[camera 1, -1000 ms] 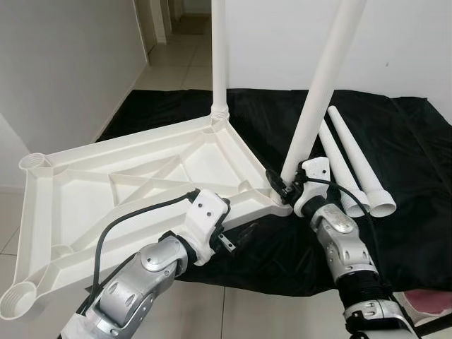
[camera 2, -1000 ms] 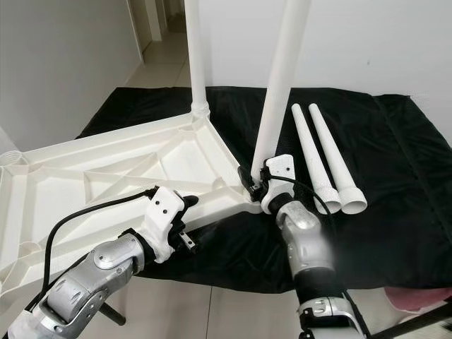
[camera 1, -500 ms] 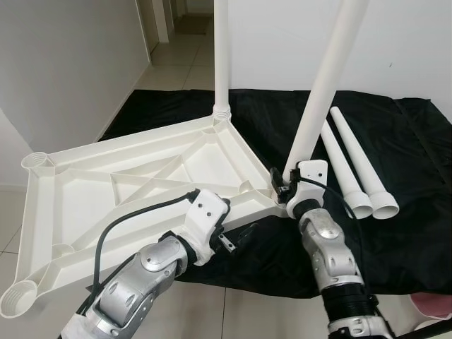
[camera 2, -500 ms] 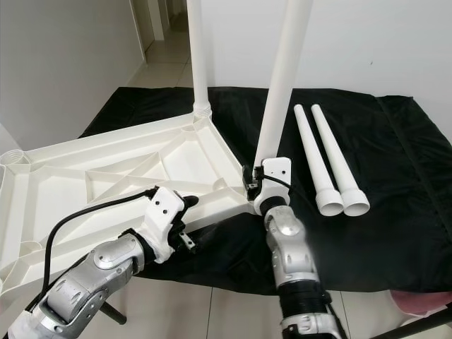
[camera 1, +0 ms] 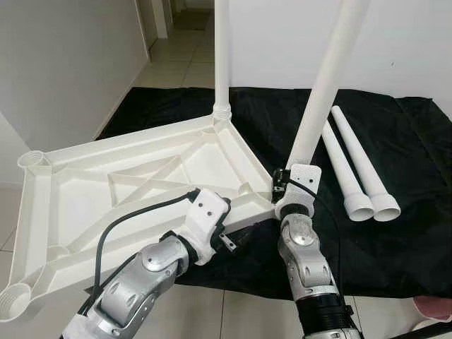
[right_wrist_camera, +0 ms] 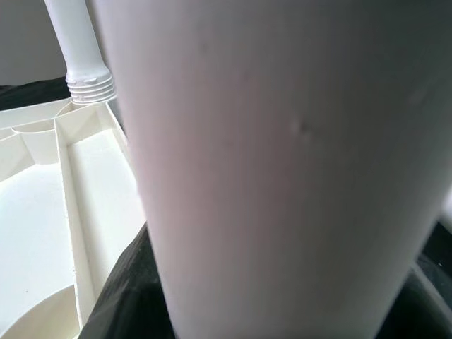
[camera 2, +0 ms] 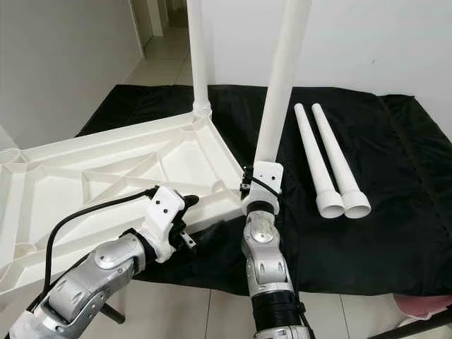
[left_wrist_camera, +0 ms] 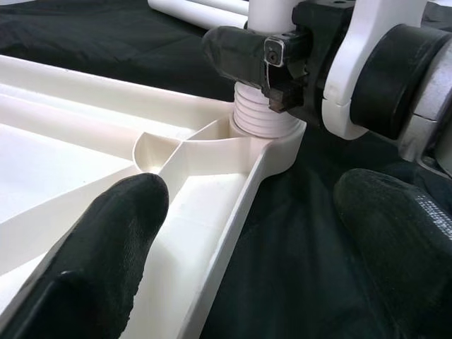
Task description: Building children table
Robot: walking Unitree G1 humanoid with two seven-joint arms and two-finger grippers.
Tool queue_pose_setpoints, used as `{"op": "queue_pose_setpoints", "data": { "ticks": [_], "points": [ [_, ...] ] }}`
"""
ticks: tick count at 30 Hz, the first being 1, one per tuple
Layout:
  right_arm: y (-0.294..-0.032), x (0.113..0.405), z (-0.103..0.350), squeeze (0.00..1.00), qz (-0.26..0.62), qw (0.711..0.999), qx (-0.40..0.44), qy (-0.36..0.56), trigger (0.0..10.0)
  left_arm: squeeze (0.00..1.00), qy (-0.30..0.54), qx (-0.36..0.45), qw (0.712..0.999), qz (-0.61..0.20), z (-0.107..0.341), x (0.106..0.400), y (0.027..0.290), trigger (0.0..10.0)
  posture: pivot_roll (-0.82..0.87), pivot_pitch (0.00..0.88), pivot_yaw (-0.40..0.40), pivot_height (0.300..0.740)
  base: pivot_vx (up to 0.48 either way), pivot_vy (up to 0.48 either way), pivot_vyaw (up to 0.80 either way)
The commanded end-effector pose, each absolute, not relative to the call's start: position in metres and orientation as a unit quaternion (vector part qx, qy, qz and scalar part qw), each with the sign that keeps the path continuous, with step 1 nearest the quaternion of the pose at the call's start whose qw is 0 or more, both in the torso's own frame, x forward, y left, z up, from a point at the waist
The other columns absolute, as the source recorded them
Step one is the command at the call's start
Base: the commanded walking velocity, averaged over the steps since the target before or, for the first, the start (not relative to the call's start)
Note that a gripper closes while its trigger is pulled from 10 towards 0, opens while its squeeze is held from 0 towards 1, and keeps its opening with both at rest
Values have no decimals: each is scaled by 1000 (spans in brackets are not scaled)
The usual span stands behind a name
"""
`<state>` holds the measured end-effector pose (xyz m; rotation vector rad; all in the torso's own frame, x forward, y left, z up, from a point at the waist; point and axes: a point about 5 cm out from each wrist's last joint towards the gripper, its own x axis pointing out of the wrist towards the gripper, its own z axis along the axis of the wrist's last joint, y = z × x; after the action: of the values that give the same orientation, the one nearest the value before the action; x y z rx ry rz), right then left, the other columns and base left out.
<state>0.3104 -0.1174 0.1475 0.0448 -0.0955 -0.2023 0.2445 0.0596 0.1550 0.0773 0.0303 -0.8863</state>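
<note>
The white plastic table top [camera 1: 127, 176] lies upside down, partly on a black cloth. One white leg [camera 1: 222, 63] stands screwed into its far corner. A second leg [camera 1: 321, 92] rises tilted from the near right corner socket [left_wrist_camera: 265, 131]. My right gripper [camera 1: 280, 185] is shut on this leg just above its threaded base, and the leg [right_wrist_camera: 282, 155] fills most of the right wrist view. At the table's near edge, my left gripper [left_wrist_camera: 247, 247] is open, one finger [left_wrist_camera: 106, 261] over the rim and the other [left_wrist_camera: 395, 240] over the cloth.
Two loose white legs [camera 1: 341, 166] [camera 1: 364, 166] lie side by side on the black cloth [camera 1: 409, 176] to the right. Empty leg sockets [camera 1: 32, 159] [camera 1: 14, 300] sit at the table's left corners. Tiled floor lies in front, walls behind and left.
My right forearm has swung leftward around the held leg, wrist still clamped at its base. The left arm and the table top have stayed put.
</note>
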Motion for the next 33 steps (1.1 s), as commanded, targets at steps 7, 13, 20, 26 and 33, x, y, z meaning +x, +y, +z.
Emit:
{"op": "queue_pose_setpoints", "data": {
  "ticks": [7,13,20,26,33],
  "points": [
    [-115,299,139,1000,-47,996,57,-40,10000,0,21,43,883,-467,152,239,58,10000,-28,27,31,740,0,0,0],
    [-127,300,143,855,-12,998,32,-55,10000,0,22,42,883,-467,153,239,57,10000,-36,36,36,740,0,0,0],
    [-134,303,147,0,124,990,20,-63,10000,0,22,41,883,-468,154,240,58,10000,-39,43,46,740,0,0,0],
    [-141,318,146,0,224,972,-46,-59,10000,0,23,45,879,-473,154,241,57,10000,-54,44,51,740,0,0,0],
    [-143,332,146,0,278,956,-84,-47,10000,0,18,44,881,-471,156,245,55,10000,-52,40,51,740,0,0,0]
  ]
}}
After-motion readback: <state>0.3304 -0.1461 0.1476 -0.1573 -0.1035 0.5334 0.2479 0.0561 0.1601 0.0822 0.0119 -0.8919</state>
